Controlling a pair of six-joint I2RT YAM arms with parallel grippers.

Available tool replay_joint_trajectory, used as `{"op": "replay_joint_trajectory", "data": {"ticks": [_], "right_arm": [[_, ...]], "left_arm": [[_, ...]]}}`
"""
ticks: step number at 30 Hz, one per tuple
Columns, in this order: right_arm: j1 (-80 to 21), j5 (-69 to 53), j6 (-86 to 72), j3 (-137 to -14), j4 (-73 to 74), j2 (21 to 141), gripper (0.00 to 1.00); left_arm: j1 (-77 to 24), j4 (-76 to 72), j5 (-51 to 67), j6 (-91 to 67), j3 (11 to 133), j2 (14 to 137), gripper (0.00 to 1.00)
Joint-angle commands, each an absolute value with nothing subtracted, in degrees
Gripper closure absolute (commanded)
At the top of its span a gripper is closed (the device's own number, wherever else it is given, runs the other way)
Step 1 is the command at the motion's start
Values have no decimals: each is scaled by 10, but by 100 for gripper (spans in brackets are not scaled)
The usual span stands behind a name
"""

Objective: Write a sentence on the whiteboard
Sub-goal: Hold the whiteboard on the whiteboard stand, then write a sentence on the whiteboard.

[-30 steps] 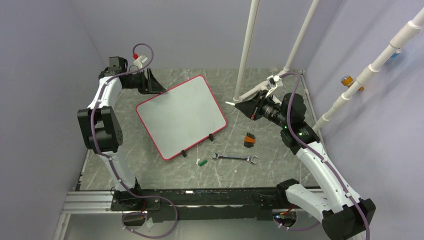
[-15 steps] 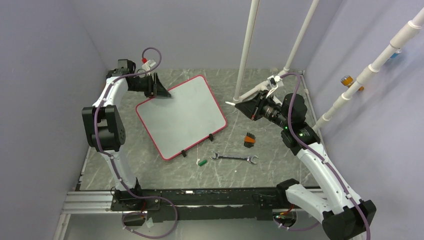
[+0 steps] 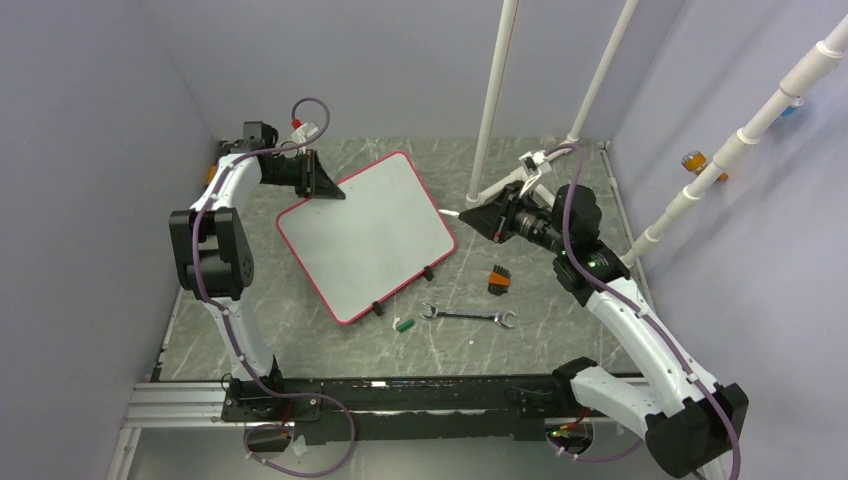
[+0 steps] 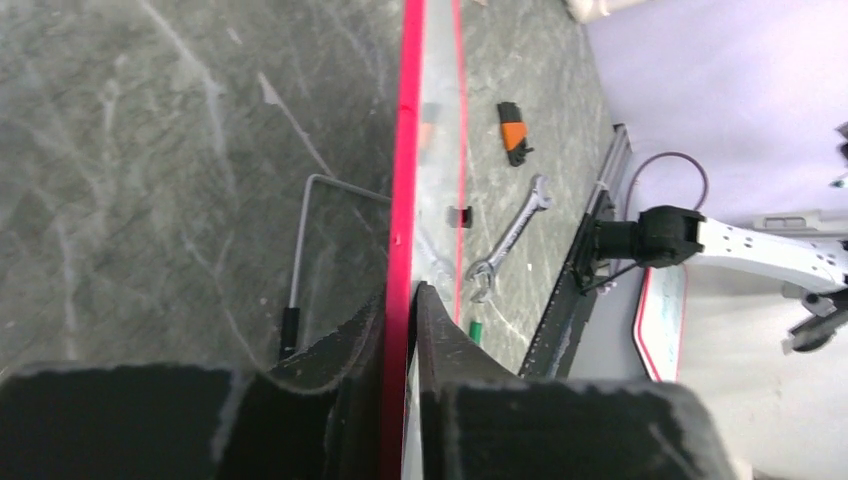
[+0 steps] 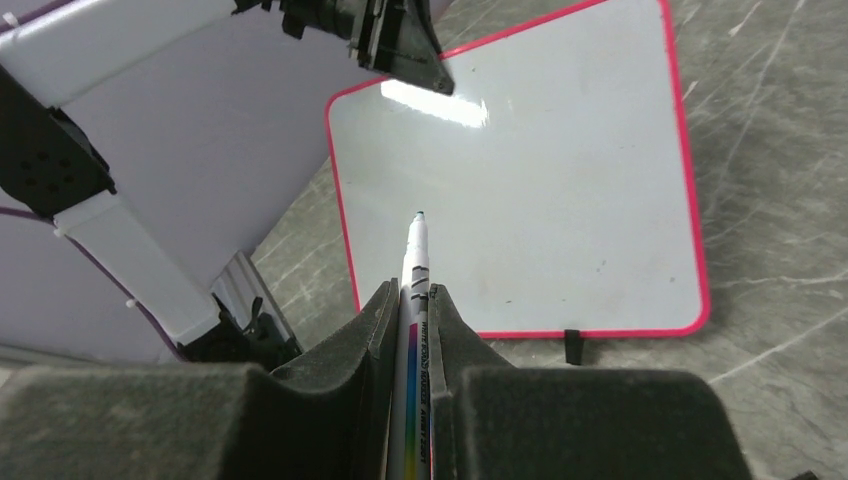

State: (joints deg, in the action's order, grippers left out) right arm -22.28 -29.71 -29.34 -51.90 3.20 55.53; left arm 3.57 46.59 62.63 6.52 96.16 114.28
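Note:
The whiteboard (image 3: 365,235), white with a thin red frame, lies tilted at the table's middle, and its surface bears no lettering, so no sentence shows. My left gripper (image 3: 325,190) is at the middle of the board's far edge, shut on the red frame edge (image 4: 405,150). In the left wrist view my left gripper (image 4: 400,300) has one finger on each side of the frame. My right gripper (image 3: 480,215) hangs just right of the board, shut on a white marker (image 5: 415,260). The uncapped tip points toward the whiteboard (image 5: 540,200) without touching it.
A wrench (image 3: 467,317), a green cap (image 3: 403,324) and an orange-and-black object (image 3: 499,279) lie near the board's front right. White poles (image 3: 490,110) rise at the back. A grey wire stand (image 4: 300,240) lies under the board.
My left gripper moved right onto the middle of the board's far edge and shut on its frame. The board shifted slightly right. My right arm moved a little left with the marker.

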Motion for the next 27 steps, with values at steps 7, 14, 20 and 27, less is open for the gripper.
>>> {"op": "replay_joint_trajectory", "data": {"ticks": [7,14,20,27], "right_arm": [[-317,-285,-222,-577,-5,621,100],[-350,-271,-200,-582,-15,647,100],[-373,-257,-167,-583,-4,659,100],[-393,-262,-147,-577,-23,668,100]], "left_arm": [[20,470,637,105,974,1117,100],[4,442,582,138,940,1073,100],[-17,414,547,154,908,1036,100],[-49,404,466,173,886,1004,100]]}}
